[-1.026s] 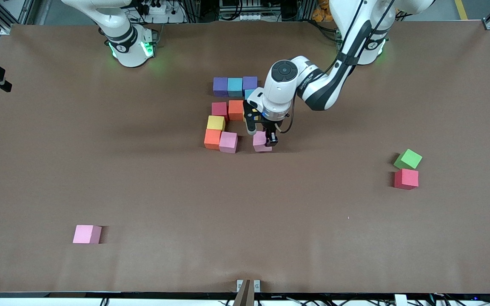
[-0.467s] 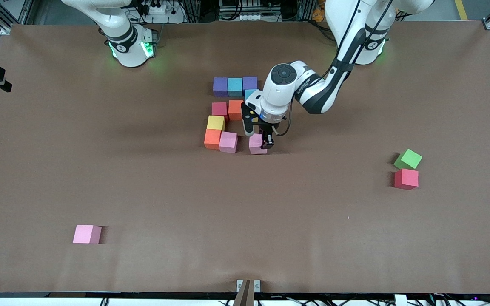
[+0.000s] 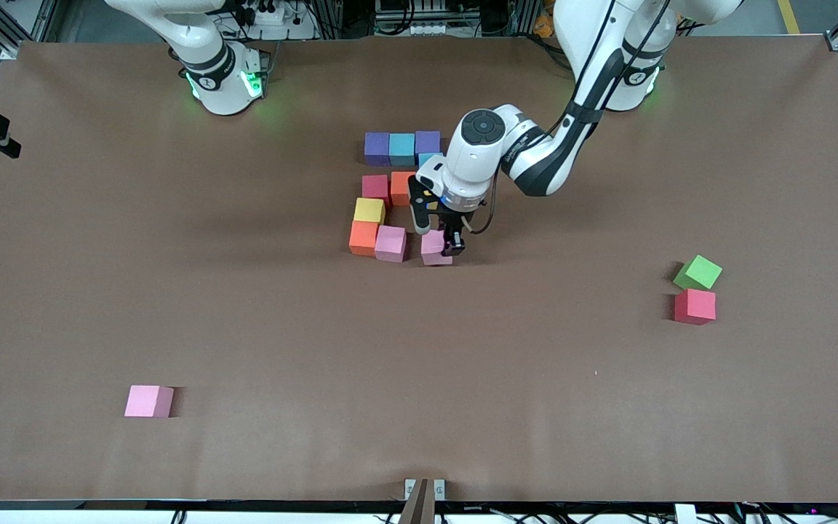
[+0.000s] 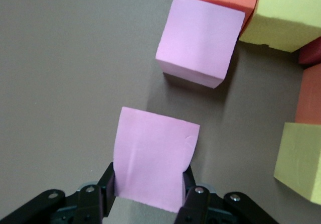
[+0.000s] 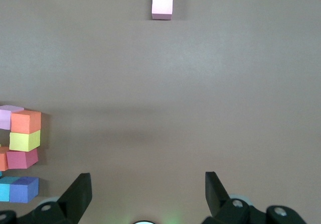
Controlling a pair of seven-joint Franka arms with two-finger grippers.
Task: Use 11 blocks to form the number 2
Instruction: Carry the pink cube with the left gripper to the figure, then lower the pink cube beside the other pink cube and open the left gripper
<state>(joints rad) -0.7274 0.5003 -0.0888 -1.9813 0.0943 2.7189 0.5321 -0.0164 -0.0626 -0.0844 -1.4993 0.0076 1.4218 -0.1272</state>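
- Pink block (image 3: 435, 247) is clamped in the left gripper (image 3: 445, 246) jaws, low at the worktop (image 3: 172, 291).
- A gap is left to the placed pink block (image 3: 390, 243), toward the right arm's end.
- Right gripper (image 5: 145, 194) jaws are held wide, empty, waiting.

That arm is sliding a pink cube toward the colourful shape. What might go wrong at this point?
The left tool is shut on the pink block, with a small gap left to the placed pink block. Pushed in too hard, it could shove that neighbour and the orange block out of line. The held cube also looks slightly turned against its neighbour in the left wrist view, so it may land crooked. On release, the fingers could drag it askew.
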